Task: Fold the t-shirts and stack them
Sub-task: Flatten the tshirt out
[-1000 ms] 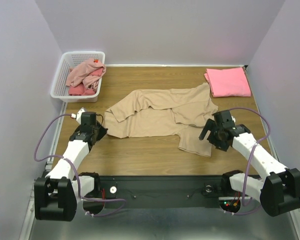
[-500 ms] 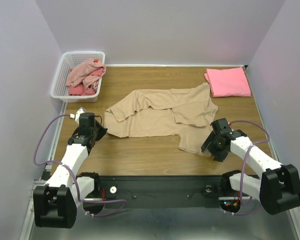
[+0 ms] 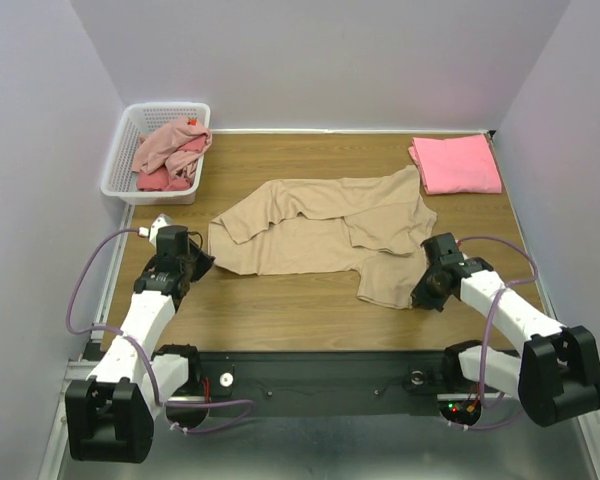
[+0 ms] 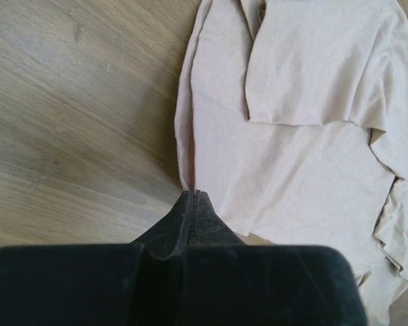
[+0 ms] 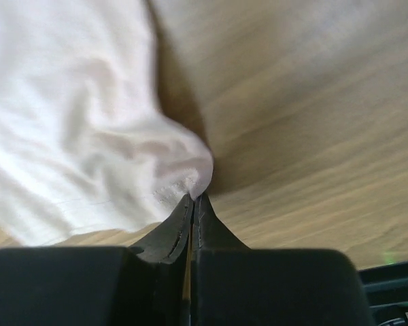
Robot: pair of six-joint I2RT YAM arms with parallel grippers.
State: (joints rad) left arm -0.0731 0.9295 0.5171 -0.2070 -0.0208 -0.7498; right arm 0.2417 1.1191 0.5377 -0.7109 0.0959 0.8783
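Right gripper has closed, pinching shirt corner at its tips
Left gripper pressed together; shirt edge at its tips

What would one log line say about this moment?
right claw: shut on beige shirt corner | left claw: shut, at that shirt's edge | pink shirt: folded

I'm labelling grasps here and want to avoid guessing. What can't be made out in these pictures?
- Left wrist view: whether the left gripper, jaws shut, pinches the hem of the beige t-shirt; its own body hides the cloth beneath.
- Top view: how many shirts lie in the basket; crumpled together, too small.
- Right wrist view: the beige t-shirt is washed out, cut off by the left edge.
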